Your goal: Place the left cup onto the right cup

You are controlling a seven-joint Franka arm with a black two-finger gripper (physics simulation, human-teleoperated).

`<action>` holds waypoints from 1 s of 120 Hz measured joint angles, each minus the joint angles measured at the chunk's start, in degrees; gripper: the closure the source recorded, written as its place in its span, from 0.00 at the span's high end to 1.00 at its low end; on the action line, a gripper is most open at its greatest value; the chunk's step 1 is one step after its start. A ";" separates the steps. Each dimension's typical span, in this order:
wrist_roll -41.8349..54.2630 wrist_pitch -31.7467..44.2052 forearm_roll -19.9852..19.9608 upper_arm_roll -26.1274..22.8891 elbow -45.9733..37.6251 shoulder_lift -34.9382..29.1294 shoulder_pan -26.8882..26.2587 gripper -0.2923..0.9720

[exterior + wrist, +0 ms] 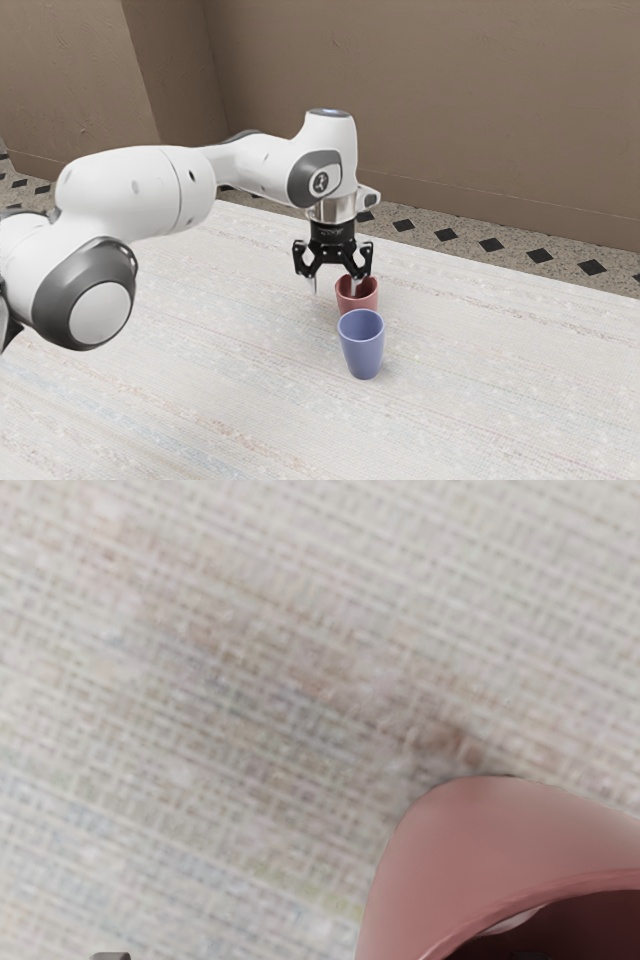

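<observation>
A red cup (357, 296) stands upright on the table, and a blue cup (361, 342) stands upright just in front of it, almost touching. My gripper (333, 282) hangs pointing down at the red cup's rim, on the side toward the exterior view's left. It is open: one finger (316, 285) shows beside the cup, apart from its wall, and the other is over the rim. In the wrist view the red cup (500, 870) looms close under my hand, with its outer wall and part of its rim showing.
The table (200, 400) wears a pale woven cloth and stretches wide around both cups. Behind its far edge lies a speckled floor with black diamond tiles (490, 243) and a brown wall.
</observation>
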 joint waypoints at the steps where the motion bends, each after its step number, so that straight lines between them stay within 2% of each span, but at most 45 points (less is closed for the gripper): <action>1: 0.00 0.01 0.00 0.00 0.00 0.02 -0.02 0.59; 33: -0.02 0.24 -0.05 -0.07 0.12 0.45 -0.36 0.57; 120: 0.00 0.34 -0.10 0.00 0.12 0.15 -0.37 0.41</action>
